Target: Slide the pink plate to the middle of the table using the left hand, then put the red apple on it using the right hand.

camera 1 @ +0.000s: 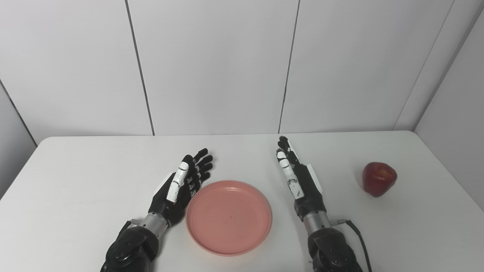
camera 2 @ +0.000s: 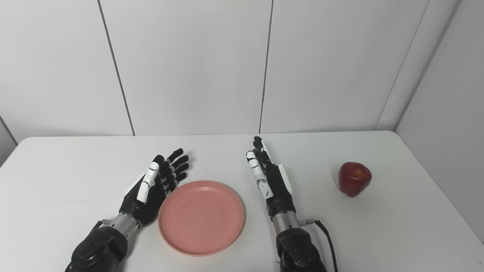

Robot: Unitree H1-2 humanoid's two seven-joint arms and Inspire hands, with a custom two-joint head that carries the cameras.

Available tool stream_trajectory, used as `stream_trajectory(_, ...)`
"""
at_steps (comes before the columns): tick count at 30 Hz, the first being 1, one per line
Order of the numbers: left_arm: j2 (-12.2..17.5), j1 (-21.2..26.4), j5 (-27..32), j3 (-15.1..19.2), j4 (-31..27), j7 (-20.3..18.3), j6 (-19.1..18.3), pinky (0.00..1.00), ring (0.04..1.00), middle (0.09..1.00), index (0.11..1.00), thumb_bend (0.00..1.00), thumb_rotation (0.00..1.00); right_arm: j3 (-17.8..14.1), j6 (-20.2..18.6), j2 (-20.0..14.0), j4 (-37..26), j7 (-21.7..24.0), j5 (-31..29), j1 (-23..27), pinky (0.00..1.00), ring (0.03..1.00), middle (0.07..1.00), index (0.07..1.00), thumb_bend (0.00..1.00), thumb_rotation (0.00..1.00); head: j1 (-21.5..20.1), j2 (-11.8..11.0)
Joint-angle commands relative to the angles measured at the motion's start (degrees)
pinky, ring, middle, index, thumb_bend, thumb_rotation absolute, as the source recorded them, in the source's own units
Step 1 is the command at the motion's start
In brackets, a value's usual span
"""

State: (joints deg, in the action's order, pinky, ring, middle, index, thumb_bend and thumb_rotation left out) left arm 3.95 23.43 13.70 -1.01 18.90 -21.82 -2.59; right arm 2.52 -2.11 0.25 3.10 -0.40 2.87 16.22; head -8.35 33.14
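Note:
The pink plate (camera 1: pixel 228 217) lies flat near the table's front, between my two hands. My left hand (camera 1: pixel 181 185) rests just left of the plate's rim, open with its fingers stretched forward, the palm facing the plate. My right hand (camera 1: pixel 297 175) is open too, edge-on to the table a little right of the plate, holding nothing. The red apple (camera 1: pixel 379 178) stands upright far to the right, well apart from the right hand.
The white table (camera 1: pixel 83 181) has a rounded back edge against grey wall panels. A black cable (camera 1: pixel 355 230) runs from my right wrist toward the front edge. The right wall stands close beyond the apple.

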Motion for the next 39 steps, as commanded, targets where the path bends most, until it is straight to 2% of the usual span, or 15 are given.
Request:
stream_trajectory(1,0.76,1.38,-0.62,1.00,-0.75,1.00,3.54,1.00,0.991,0.978,0.963,0.68,1.00,-0.04,0.50,-0.10,-1.37,0.59,-0.43,1.83,0.99,0.973,0.978,0.973,0.72,0.95,0.04,0.03)
stream_trajectory(7,1.59,1.37,-0.53,3.24,1.83,2.23,7.58,1.00,1.000,0.997,0.973,0.66,1.00,-0.35,1.33,-0.27,-0.79,0.51,-0.81,1.92,0.99,0.971,0.974,0.970,0.71,0.95,-0.05,-0.52)
stream_trajectory(16,2.38,0.80,-1.97,4.13,1.34,4.91,8.46,1.00,1.000,0.989,0.972,0.66,1.00,-1.50,1.41,-0.78,-0.01,0.04,-1.72,2.33,0.95,0.970,0.972,0.969,0.73,0.95,0.04,-1.80)
stream_trajectory(23,2.38,0.19,-1.84,4.63,1.09,5.48,8.99,1.00,1.000,0.986,0.975,0.64,1.00,-2.06,0.94,-1.51,-1.29,-1.32,0.40,2.63,1.00,0.966,0.959,0.957,0.74,0.96,-0.43,-2.06)
stream_trajectory(28,2.25,0.01,-1.79,4.76,1.49,5.48,9.14,1.00,1.000,0.991,0.979,0.64,1.00,-2.42,1.50,-3.77,-1.58,-2.44,4.59,3.36,0.98,0.957,0.960,0.970,0.73,0.96,-0.37,-2.34)
stream_trajectory(31,1.97,0.11,-1.87,4.75,1.94,5.70,9.25,1.00,1.000,0.991,0.978,0.64,1.00,-3.05,2.19,-5.31,-1.85,-4.30,7.80,3.84,0.96,0.953,0.960,0.970,0.71,0.93,-0.73,-2.64)
stream_trajectory(34,1.85,0.21,-2.03,4.66,2.40,5.76,9.65,1.00,1.000,0.989,0.975,0.64,1.00,-3.87,2.47,-7.56,-2.48,-6.06,11.12,4.30,0.94,0.957,0.957,0.967,0.70,0.85,-0.73,-2.64)
stream_trajectory(36,1.77,0.24,-2.01,4.66,2.41,5.87,9.70,1.00,1.000,0.987,0.973,0.64,1.00,-4.40,2.08,-8.35,-2.82,-6.75,12.06,4.50,0.94,0.957,0.956,0.966,0.71,0.83,-0.73,-2.64)
stream_trajectory(39,1.75,0.38,-1.78,4.70,3.08,5.64,10.42,1.00,1.000,0.984,0.969,0.64,1.00,-5.44,-0.59,-10.81,-3.62,-7.41,15.17,5.11,0.92,0.952,0.959,0.972,0.72,0.78,-1.58,-2.91)
